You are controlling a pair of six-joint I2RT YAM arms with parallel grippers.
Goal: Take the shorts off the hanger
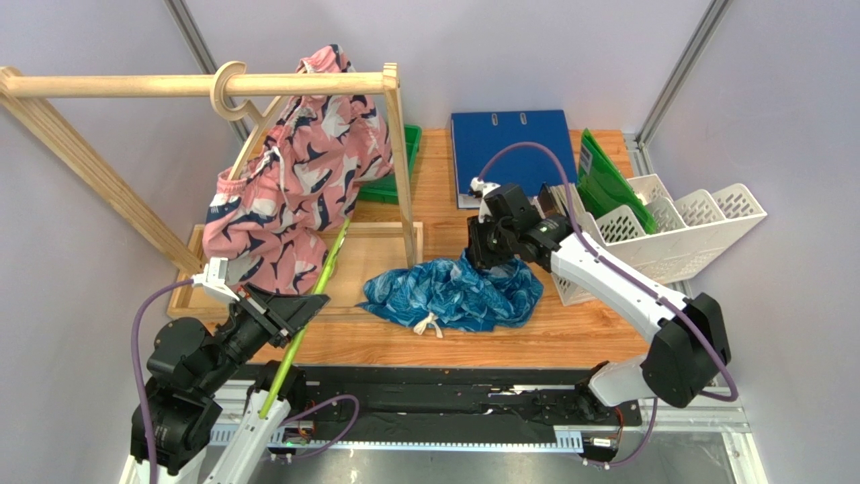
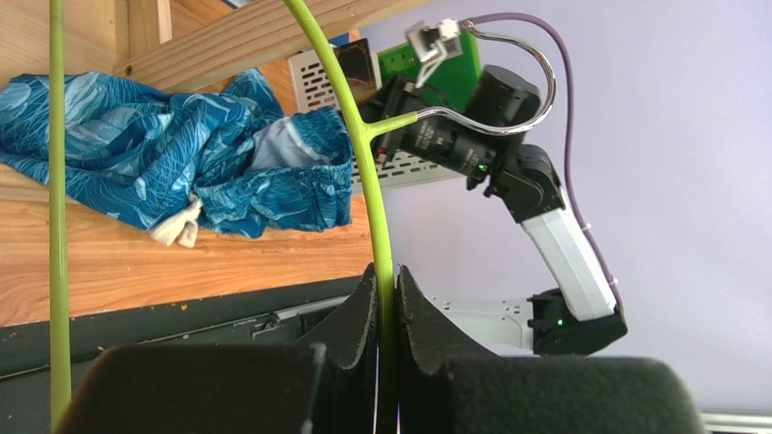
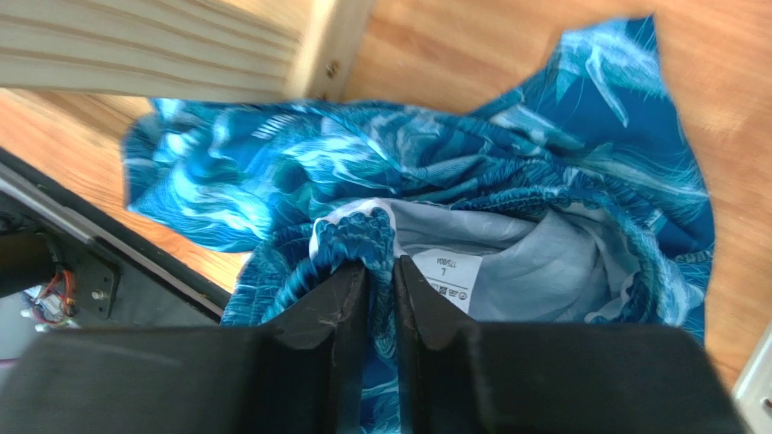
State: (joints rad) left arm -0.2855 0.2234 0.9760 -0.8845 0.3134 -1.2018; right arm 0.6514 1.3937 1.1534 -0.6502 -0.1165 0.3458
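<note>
Left tool (image 2: 385,271) clamped tight on thin green hanger (image 2: 367,172), pink shorts (image 1: 293,192) draped from wooden hanger (image 1: 230,93) above and beyond it; right tool (image 3: 381,267) pinched closed on waistband fold of blue-teal shorts (image 3: 507,172), heaped on counter (image 1: 565,328) beneath it.

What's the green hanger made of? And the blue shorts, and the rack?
Green hanger: probably smooth plastic, evenly coloured and a little glossy; its hook looks like shiny metal wire. Blue shorts: thin soft cloth, crumpled into folds, with a grey lining. Rack: pale bare wood with the grain showing.
</note>
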